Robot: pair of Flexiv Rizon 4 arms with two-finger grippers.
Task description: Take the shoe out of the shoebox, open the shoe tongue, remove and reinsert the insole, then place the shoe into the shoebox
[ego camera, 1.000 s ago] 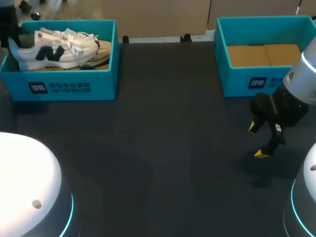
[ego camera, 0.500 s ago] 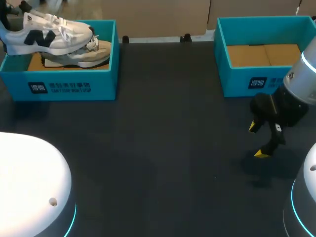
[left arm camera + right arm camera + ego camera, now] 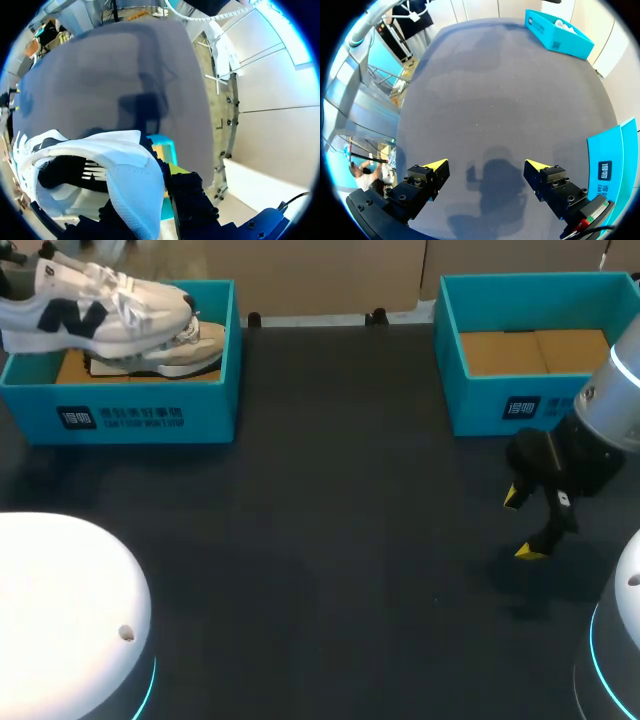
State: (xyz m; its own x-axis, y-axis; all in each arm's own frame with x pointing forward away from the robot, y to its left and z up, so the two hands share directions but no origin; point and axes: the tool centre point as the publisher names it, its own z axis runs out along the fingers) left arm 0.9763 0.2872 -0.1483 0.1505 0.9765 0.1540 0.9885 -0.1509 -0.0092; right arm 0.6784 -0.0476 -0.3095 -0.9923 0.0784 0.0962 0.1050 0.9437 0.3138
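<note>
— Dark table (image 3: pixel 330 540) from edge to edge. Upper left of the head view first?
— Teal shoebox (image 3: pixel 130 415), open on top. Above its left half, a white shoe (image 3: pixel 95 310) with a dark mark on the side, toe to the right, hanging higher than the box walls.
— Anything below it?
— Second shoe (image 3: pixel 190 352), tan-soled, lying inside the box toward the right wall, partly covered by the white one.
— Held how?
— From the left wrist: left gripper (image 3: pixel 155 192) clamped on the white shoe by the edge of its opening, white fabric pinched between the black fingers, one yellow tip just showing beside the fabric. A corner of the teal box visible past the shoe. Not to be made out in the head view, off the upper left corner.
— Lower left?
— Rounded white housing of the left arm (image 3: pixel 60 610), blue light ring along its lower edge.
— And to the right?
— Upper right, another teal box (image 3: pixel 500 405) with a brown cardboard floor. Just below it, right gripper (image 3: pixel 520 525), hovering over the table, yellow tips spread wide, gripping nothing. Right arm (image 3: pixel 610 405) entering from the right edge.
— From the right wrist?
— Same wide spread, fingers well apart over the dark surface, shadow between them, teal box wall just beside one finger.
</note>
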